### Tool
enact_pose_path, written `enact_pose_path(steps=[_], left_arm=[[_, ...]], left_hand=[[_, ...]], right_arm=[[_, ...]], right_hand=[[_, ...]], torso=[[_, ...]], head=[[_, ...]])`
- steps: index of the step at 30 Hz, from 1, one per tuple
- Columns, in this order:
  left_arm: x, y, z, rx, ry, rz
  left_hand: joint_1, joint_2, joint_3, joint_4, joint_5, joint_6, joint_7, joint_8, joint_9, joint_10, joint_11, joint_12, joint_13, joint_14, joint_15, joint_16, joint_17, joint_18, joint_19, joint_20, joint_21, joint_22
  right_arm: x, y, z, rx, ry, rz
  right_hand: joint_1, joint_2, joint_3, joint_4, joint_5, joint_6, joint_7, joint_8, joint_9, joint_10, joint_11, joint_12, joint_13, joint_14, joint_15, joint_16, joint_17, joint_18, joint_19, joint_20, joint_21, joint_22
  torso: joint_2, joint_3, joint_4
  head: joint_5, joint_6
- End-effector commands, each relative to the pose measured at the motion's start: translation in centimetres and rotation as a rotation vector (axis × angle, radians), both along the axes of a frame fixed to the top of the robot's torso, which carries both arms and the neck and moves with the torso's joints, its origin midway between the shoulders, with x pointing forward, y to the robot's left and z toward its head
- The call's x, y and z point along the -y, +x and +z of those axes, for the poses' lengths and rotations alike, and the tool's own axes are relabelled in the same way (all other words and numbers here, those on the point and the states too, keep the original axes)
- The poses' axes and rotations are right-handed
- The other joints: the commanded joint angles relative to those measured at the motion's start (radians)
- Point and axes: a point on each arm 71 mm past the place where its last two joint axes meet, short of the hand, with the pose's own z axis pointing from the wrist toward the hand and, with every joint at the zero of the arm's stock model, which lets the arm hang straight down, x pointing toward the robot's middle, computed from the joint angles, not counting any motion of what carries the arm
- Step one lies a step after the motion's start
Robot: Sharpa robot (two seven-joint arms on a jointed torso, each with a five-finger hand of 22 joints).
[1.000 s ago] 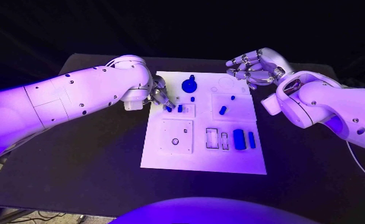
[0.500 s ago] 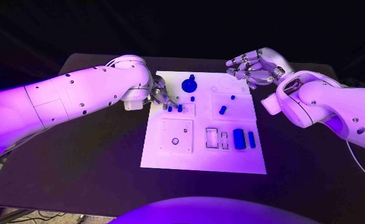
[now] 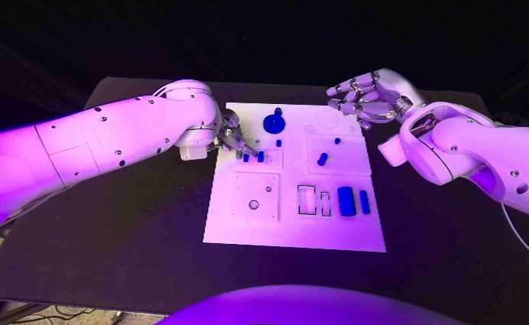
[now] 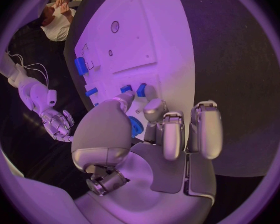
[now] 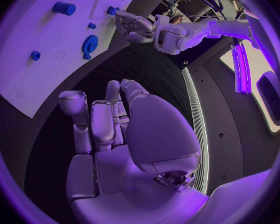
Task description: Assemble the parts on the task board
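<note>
The left robot hand point(image 3: 232, 140) reaches down at the task board's point(image 3: 264, 235) far-left edge, fingertips point(image 4: 143, 90) above small blue parts point(image 3: 252, 157). The right robot hand point(image 3: 367, 99) hovers beyond the board's far-right corner, fingers curled, holding nothing.

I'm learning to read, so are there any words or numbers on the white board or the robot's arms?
None can be read. The task board shows only outlines and holes, no letters. The left arm and right arm carry small dark dots, not writing. The blue parts are plain.
</note>
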Motion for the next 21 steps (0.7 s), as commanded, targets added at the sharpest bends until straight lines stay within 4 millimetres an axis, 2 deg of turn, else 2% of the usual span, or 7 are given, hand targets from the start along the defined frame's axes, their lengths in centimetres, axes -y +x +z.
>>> enact_pose_path(steps=[1, 7, 10, 13, 15, 17, 21], left_arm=[[-0.1, -0.4, -0.7, -0.027, 0.014, 0.002], [-0.3, -0.3, 0.0, 0.03, -0.074, 0.042], [-0.5, -0.1, 0.5, 0.056, -0.167, 0.086], [-0.6, 0.2, 1.2, 0.103, -0.255, 0.119], [-0.4, 0.4, 1.7, 0.139, -0.317, 0.123], [-0.2, 0.5, 2.2, 0.179, -0.377, 0.119], [0.5, 0.6, 2.9, 0.249, -0.453, 0.091]], left_hand=[[0.005, 0.011, -0.007, 0.0, 0.0, 0.003, -0.001, 0.0, -0.001, 0.006, -0.003, 0.003, 0.0, 0.105, -0.01, 0.002, 0.263, -0.008, 0.06, -0.008, 0.004, 0.16], [-0.018, 0.014, -0.068, 0.005, -0.002, -0.012, 0.004, -0.008, -0.003, -0.011, 0.0, -0.015, -0.024, 0.105, -0.008, 0.002, 0.263, -0.002, 0.051, -0.008, -0.021, 0.14], [-0.015, 0.01, -0.139, 0.004, -0.034, -0.074, 0.029, -0.029, -0.008, -0.13, 0.025, -0.143, -0.184, 0.105, 0.011, 0.002, 0.263, 0.031, -0.012, 0.006, -0.17, 0.019], [0.005, 0.019, -0.226, 0.008, -0.069, -0.135, 0.053, -0.039, -0.012, -0.199, 0.048, -0.18, -0.242, 0.096, 0.029, -0.016, 0.242, 0.047, -0.043, 0.025, -0.254, -0.046], [0.023, 0.035, -0.27, 0.008, -0.071, -0.183, 0.079, -0.057, -0.028, -0.288, 0.067, -0.234, -0.309, 0.039, 0.051, -0.117, 0.134, 0.079, -0.122, 0.041, -0.432, -0.182], [0.05, 0.056, -0.299, 0.009, -0.074, -0.253, 0.115, -0.082, -0.053, -0.406, 0.117, -0.286, -0.338, -0.144, 0.086, -0.38, -0.115, 0.125, -0.32, 0.076, -0.806, -0.457], [0.13, 0.078, -0.316, 0.004, -0.049, -0.322, 0.16, -0.107, -0.096, -0.499, 0.152, -0.328, -0.381, -0.319, 0.128, -0.616, -0.336, 0.13, -0.366, 0.11, -0.912, -0.529]], right_arm=[[-0.2, 0.0, 0.0, -0.001, -0.004, 0.017], [-0.2, 0.0, -0.1, -0.003, -0.004, 0.017], [-0.2, 0.0, -0.1, -0.003, -0.004, 0.017], [-0.2, 0.0, -0.1, -0.004, -0.004, 0.016], [-0.1, 0.0, -0.1, -0.005, -0.004, 0.016], [-0.1, 0.0, -0.2, -0.006, -0.005, 0.015], [0.0, 0.0, -0.3, -0.008, -0.005, 0.012]], right_hand=[[-0.008, 0.0, 0.003, 0.003, 0.004, 0.0, 0.007, -0.003, -0.001, -0.007, 0.0, 0.001, -0.001, 0.01, 0.0, -0.004, -0.001, 0.018, -0.004, -0.001, -0.006, -0.001], [-0.008, 0.0, 0.003, 0.003, 0.004, 0.0, 0.007, -0.003, -0.001, -0.007, 0.0, 0.001, -0.001, 0.01, 0.0, -0.004, -0.001, 0.018, -0.004, -0.001, -0.006, -0.001], [-0.008, 0.0, 0.003, 0.003, 0.004, 0.0, 0.007, -0.003, -0.001, -0.007, 0.0, 0.001, -0.001, 0.01, 0.0, -0.004, -0.001, 0.018, -0.004, -0.001, -0.006, -0.001], [-0.008, 0.0, 0.003, 0.003, 0.004, 0.0, 0.007, -0.003, -0.001, -0.007, 0.0, 0.001, -0.001, 0.01, 0.0, -0.004, -0.001, 0.018, -0.004, -0.001, -0.006, -0.001], [-0.008, 0.0, 0.003, 0.003, 0.004, 0.0, 0.007, -0.003, -0.001, -0.007, 0.0, 0.001, -0.001, 0.01, 0.0, -0.004, -0.001, 0.018, -0.004, -0.001, -0.006, -0.001], [-0.008, 0.0, 0.003, 0.003, 0.004, 0.0, 0.007, -0.003, -0.001, -0.007, 0.0, 0.001, -0.001, 0.01, 0.0, -0.004, -0.001, 0.018, -0.004, -0.001, -0.006, -0.001], [-0.008, 0.0, 0.003, 0.003, 0.004, 0.0, 0.007, -0.003, -0.001, -0.007, 0.0, 0.001, -0.001, 0.01, 0.0, -0.004, -0.001, 0.018, -0.004, -0.001, -0.006, -0.001]], torso=[[0.0, 0.0, 0.0007], [0.0, -0.0008, 0.0002], [-0.001, 0.0014, 0.0003], [0.0, 0.0009, -0.0001], [0.0, 0.0, -0.0002], [0.0, -0.0007, 0.0019], [-0.001, -0.0003, 0.0004]], head=[[-0.001, 0.0], [-0.003, 0.0], [-0.003, 0.001], [-0.005, 0.005], [-0.009, 0.005], [-0.014, 0.011], [-0.014, 0.016]])
